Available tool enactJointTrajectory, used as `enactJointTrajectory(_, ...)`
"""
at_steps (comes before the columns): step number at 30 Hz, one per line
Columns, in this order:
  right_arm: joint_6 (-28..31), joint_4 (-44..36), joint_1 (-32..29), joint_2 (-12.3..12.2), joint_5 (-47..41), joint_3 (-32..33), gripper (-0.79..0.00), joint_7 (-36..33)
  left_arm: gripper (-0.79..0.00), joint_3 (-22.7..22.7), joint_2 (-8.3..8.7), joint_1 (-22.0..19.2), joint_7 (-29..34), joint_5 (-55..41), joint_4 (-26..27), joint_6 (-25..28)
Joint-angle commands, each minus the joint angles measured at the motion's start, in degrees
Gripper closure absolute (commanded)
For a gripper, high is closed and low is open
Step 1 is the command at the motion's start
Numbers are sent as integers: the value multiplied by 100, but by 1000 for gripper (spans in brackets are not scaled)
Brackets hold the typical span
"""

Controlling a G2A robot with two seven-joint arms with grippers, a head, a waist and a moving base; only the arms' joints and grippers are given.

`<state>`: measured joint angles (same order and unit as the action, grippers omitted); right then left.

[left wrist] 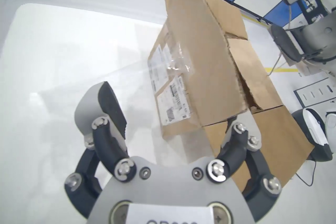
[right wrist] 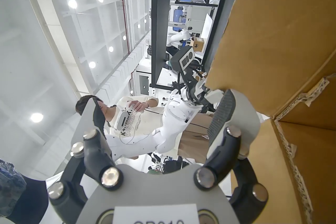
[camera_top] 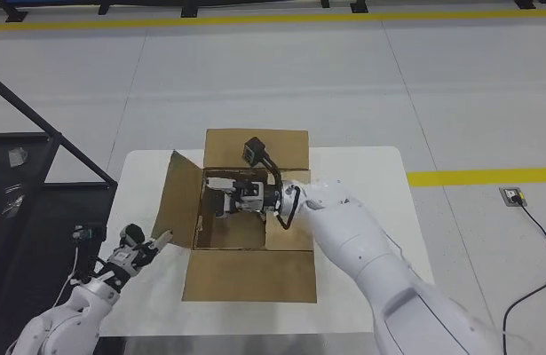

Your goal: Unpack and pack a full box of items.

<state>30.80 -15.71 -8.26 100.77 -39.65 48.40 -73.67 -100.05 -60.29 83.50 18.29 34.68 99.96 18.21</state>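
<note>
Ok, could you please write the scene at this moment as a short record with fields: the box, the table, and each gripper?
box: cardboard box, three flaps folded open, the right one folded in
support: white table
left gripper: open, holds nothing, outside the box beside its side flap
right gripper: open, holds nothing, above the box's opening
box contents: cannot tell, the arm covers much of the inside

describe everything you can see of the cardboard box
The cardboard box is brown corrugated board, standing on the white table with three top flaps folded open and the right one folded in. One outer side carries white printed labels under clear tape. The right pincer, open, is held above its opening. The left pincer, open, sits at the corner of the raised side flap; whether it touches is unclear. The contents cannot be made out.
</note>
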Motion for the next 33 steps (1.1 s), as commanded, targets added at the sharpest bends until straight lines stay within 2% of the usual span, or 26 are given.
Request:
enactJointTrajectory(1,5,-216,-71,-114,80,70,-785,23,-785,-171,13,34,21,-35,-129,-41)
enactJointTrajectory(7,75,-1100,-539,-612,429,414,-785,93,-785,-311,40,-115,213,-163,-524,5)
enactJointTrajectory(13,3,-2074,-1138,-1083,686,885,-785,20,-785,-216,54,-283,351,24,-778,-87)
enactJointTrajectory(20,-100,-3139,-1792,-1458,905,1357,-785,-81,-785,44,52,-554,414,299,-1119,-204)
enactJointTrajectory(22,-100,-3139,-1792,-1458,905,1357,-785,-81,-785,41,55,-572,397,304,-1142,-192)
enactJointTrajectory(26,-100,-3139,-1792,-1458,905,1357,-785,-81,-785,-101,69,-467,299,269,-871,-118)
enactJointTrajectory(29,-115,-3152,-1842,-1462,947,1354,-785,21,-785,-210,78,-346,288,232,-457,-72)
enactJointTrajectory(33,83,-3574,-2106,-1515,1055,1393,-785,102,-785,-283,88,-234,367,184,137,-31)
